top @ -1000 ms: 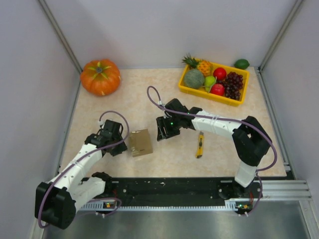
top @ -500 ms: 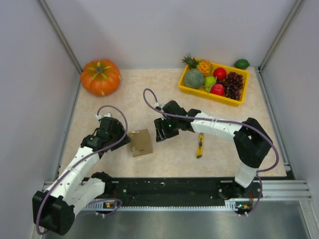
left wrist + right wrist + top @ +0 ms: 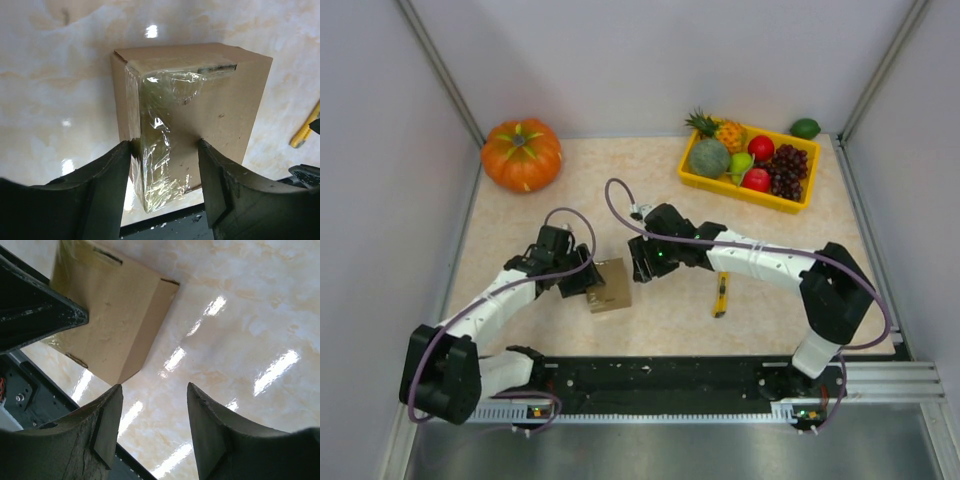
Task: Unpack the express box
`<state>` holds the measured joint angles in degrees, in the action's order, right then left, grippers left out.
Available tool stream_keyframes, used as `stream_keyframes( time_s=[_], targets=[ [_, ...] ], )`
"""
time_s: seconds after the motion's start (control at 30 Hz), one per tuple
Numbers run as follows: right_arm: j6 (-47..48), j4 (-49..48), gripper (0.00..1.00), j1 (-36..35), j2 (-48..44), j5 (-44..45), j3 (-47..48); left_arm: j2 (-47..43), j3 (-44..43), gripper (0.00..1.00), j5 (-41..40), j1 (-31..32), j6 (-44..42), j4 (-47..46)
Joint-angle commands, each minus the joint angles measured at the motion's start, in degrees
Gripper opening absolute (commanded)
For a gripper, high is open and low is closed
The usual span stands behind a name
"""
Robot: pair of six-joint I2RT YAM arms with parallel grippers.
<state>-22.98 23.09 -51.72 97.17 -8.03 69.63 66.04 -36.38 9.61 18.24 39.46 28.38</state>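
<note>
The beige table (image 3: pixel 520 225) carries an orange pumpkin (image 3: pixel 521 154) at the far left and a yellow fruit tray (image 3: pixel 715 187) at the far right. The express box (image 3: pixel 607 285), taped shut, lies near the front middle. The left gripper (image 3: pixel 165 144) is released, its jaws astride the taped end of the box. The right gripper (image 3: pixel 154 390), also released, hangs just beside the box. A yellow tool (image 3: pixel 721 291) lies to the right.
</note>
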Motion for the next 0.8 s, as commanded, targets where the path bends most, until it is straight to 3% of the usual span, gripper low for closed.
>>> stream_keyframes(
  time_s=[0.0,0.13,0.37,0.67,0.77],
  targets=[
    [0.31,-1.73,0.54,0.57,-3.82,3.63,-0.54,2.33,-0.18,0.58,8.13,0.04,-4.65,-8.32],
    [-2.32,-1.56,0.54,3.11,-4.88,5.83,-1.68,6.63,-1.23,0.53,14.12,0.48,-4.22,-11.85],
    [-5.5,-1.56,0.54,8.92,-6.11,5.75,-2.57,9.9,-6.5,0.56,11.58,1.53,-4.48,-10.2],
    [-1.45,-1.56,0.56,11.11,0.12,3.47,6.48,0.07,-11.17,0.65,-0.53,2.67,-0.72,1.05],
    [0.91,-1.47,0.56,11.21,2.85,1.1,9.82,-6.43,-8.28,0.54,-2.83,4.34,2.01,4.57]
  ],
)
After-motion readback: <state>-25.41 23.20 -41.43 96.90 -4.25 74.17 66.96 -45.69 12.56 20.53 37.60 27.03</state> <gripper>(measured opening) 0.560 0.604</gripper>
